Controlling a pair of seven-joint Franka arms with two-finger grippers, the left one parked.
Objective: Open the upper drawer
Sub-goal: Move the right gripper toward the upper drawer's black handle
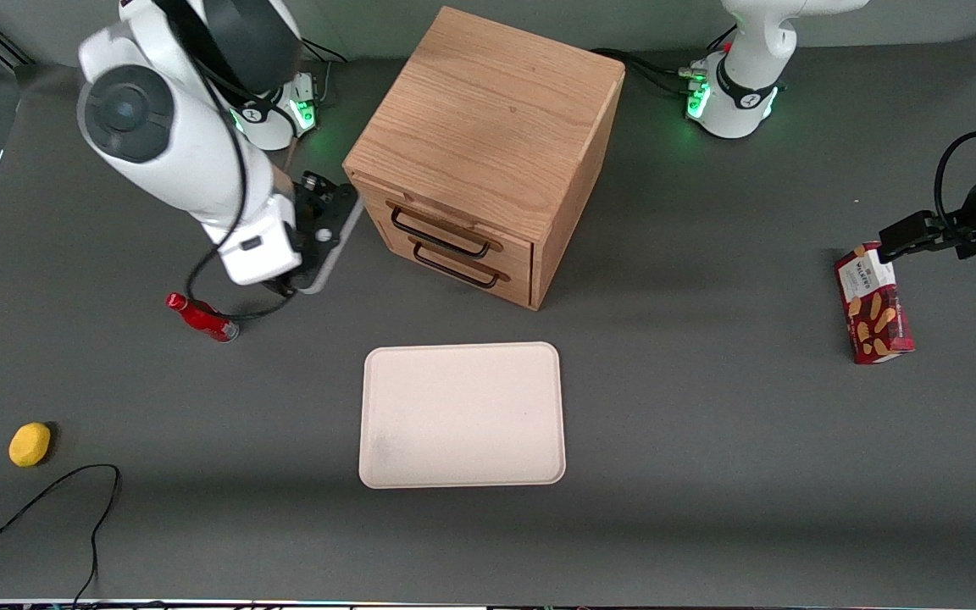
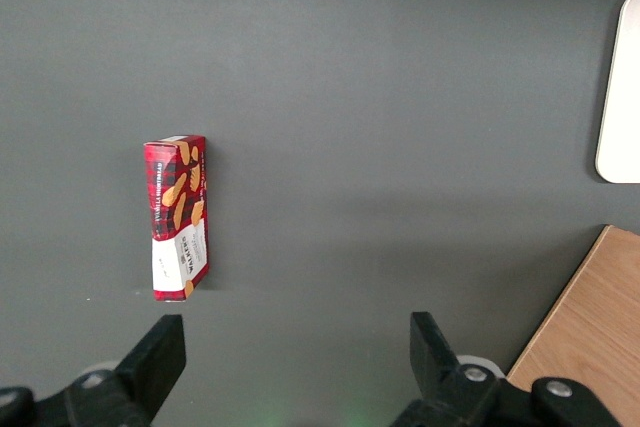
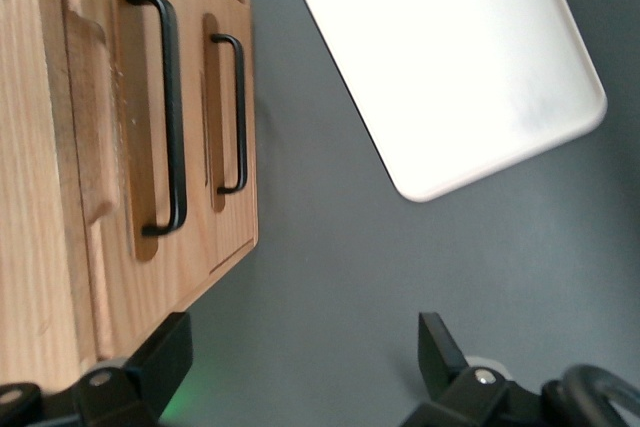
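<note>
A cream tray (image 1: 462, 415) lies in front of the cabinet, with a red bottle (image 1: 202, 318), yellow lemon (image 1: 30, 444) and biscuit box (image 1: 873, 303) scattered around.

Light oak cube cabinet (image 1: 488, 110) of matt, open-grained wood, its upper drawer (image 3: 140, 117) fronted in the same wood and fitted with a thin black wire handle (image 3: 170, 112) of smooth, slightly glossy metal; cream rectangular tray (image 1: 461, 415) of smooth, matt plastic; dark grey tabletop (image 1: 708, 424) matt and even. Black two-finger gripper (image 3: 300, 357), held beside the cabinet's front with fingers spread, of matt black plastic; small red bottle (image 1: 202, 317) glossy; red biscuit box (image 1: 873, 303) of printed card.
</note>
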